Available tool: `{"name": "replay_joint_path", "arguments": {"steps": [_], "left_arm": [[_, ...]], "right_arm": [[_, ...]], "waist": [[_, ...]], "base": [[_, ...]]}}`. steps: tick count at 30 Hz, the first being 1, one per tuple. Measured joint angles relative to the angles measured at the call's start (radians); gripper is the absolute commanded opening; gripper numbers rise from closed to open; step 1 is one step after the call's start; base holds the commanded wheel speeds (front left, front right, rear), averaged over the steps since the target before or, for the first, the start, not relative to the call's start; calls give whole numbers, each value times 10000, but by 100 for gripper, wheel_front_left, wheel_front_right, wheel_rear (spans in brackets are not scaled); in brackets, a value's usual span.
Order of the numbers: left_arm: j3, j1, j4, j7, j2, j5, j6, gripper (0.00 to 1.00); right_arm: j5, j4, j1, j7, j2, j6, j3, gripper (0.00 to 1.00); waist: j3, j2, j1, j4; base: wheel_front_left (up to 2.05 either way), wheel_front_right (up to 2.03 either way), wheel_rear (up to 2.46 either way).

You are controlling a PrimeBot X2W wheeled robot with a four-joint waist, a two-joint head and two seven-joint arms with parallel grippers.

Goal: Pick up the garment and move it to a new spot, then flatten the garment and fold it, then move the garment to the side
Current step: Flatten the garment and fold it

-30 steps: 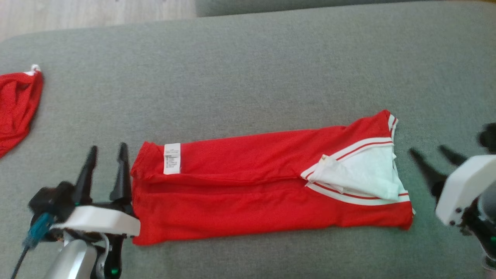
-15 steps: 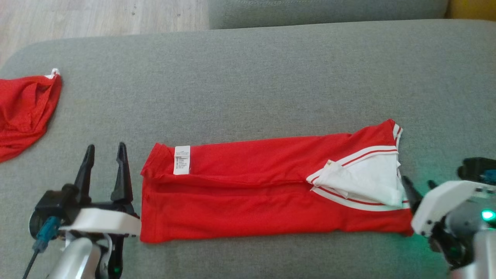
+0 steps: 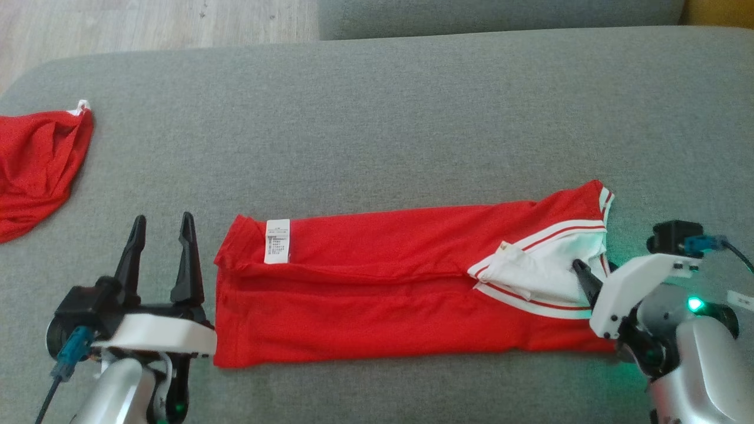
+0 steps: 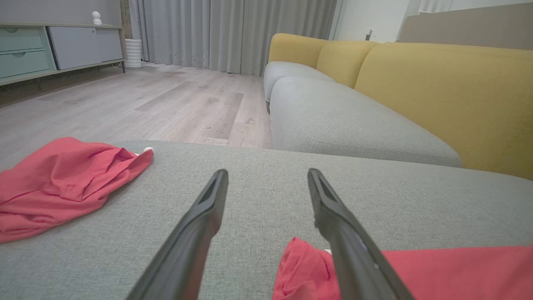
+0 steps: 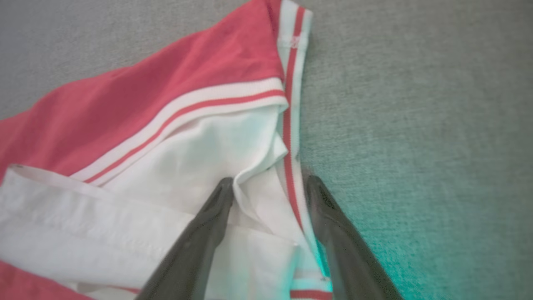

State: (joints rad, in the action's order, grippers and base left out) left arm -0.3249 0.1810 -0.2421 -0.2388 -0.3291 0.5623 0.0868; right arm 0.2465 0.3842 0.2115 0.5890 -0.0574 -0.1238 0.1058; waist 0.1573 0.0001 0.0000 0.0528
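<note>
Presently garment (image 3: 383, 294) collar edge between spread right end effector (image 5: 268, 180) jaws.

Second red cloth (image 3: 35, 165) cut by left edge, label (image 3: 277, 241) on garment (image 3: 377, 306) unreadable

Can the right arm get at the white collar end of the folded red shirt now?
Likely yes: the right gripper is open, fingers astride the striped edge of the shirt, nothing between.

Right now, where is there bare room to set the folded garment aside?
Free: the wide cushion strip beyond the folded garment, and the patch between the left gripper and the crumpled red cloth. Crowded: the striped end, at the right gripper.
</note>
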Motion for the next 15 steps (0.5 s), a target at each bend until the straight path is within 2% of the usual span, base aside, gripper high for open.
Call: {"name": "replay_joint_path", "arguments": {"steps": [1, 2, 6, 9, 12, 15], "left_arm": [[-2, 0, 12, 0, -2, 0, 0, 100], [-2, 0, 19, 0, -2, 2, 4, 100], [2, -2, 21, 0, -12, 13, 10, 100], [4, -6, 23, 0, -17, 13, 13, 100], [8, -17, 31, 0, -23, 13, 23, 100], [12, -18, 65, -2, -25, 13, 25, 100]], "right_arm": [[19, 65, 76, -2, -35, 0, -82, 38], [127, 127, 155, -2, -77, 0, -282, 0], [209, -21, 169, -54, -19, 0, -360, 0], [-203, -460, 133, -44, 96, -2, -88, 0], [-675, -1348, 87, 142, 36, -2, 454, 0], [-1181, -2391, -9, 481, -347, -2, 1225, 0]], "waist": [[13, 0, 0, 0], [28, 0, 0, -7], [33, 0, 0, -60], [33, 0, 2, -148], [44, 0, 1, -241], [77, 0, 2, -327]], "base": [[0, 0, 0], [0, 0, 0], [0, 0, 0], [0, 0, 0], [0, 0, 0], [0, 0, 0]]}}
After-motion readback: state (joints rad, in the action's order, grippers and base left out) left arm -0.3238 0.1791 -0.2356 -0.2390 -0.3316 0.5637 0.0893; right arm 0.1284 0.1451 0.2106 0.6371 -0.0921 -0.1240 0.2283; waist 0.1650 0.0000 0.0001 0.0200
